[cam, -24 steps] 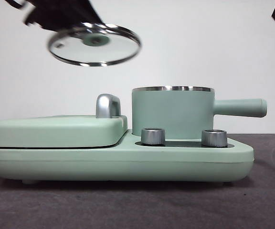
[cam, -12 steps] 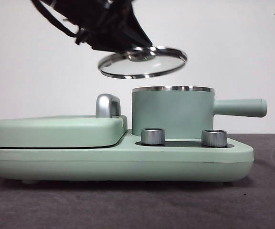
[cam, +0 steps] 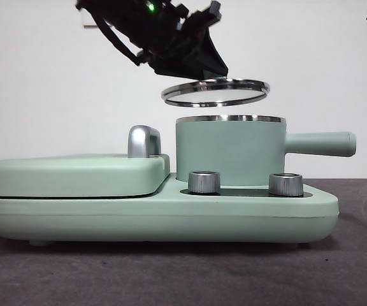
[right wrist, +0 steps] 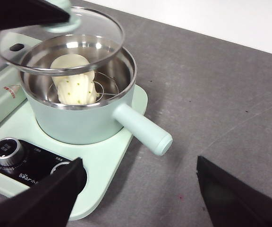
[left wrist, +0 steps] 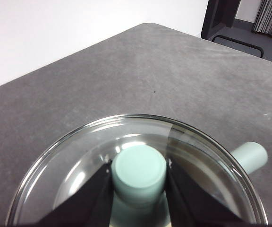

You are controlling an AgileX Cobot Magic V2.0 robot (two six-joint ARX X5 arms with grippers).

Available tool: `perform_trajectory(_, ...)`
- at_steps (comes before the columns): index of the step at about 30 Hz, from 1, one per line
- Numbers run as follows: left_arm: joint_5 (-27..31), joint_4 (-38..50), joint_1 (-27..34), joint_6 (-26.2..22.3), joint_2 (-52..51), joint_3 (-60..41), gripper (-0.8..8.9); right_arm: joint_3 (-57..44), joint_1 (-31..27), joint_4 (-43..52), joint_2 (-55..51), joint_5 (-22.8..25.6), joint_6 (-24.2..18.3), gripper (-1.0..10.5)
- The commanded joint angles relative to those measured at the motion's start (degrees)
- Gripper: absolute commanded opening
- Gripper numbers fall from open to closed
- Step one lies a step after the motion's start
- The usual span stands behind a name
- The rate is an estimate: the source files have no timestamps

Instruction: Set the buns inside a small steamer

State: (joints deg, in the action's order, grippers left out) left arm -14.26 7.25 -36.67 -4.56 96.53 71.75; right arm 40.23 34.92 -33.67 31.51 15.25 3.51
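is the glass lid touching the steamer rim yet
Apart. The front view shows white wall between the glass lid, held by the left gripper, and the small steamer rim below.

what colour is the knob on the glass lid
Mint green, the knob on the glass lid; the left wrist view shows it best.

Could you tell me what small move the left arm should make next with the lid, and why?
Probably move it a little right, then down, as it is still left of the pot's centre. The left gripper is shut on the glass lid by its knob, almost level just above the small steamer, and the buns already lie inside. The right gripper waits open beside the pot.
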Motion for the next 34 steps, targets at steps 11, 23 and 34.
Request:
perform_trajectory(11,-0.11,5.2,-2.03,-2.73,4.09,2.23,0.11,0.26,0.42,0.39,0.2,0.24,1.03,3.8)
perform_trajectory(23,-0.11,3.8,-2.78,-3.82,4.79,2.23,0.11,0.26,0.42,0.37,0.2,0.2,1.03,3.8)
perform_trajectory(34,-0.11,2.84,-2.56,-3.8,5.55,2.23,0.11,0.26,0.42,0.37,0.2,0.2,1.03,3.8)
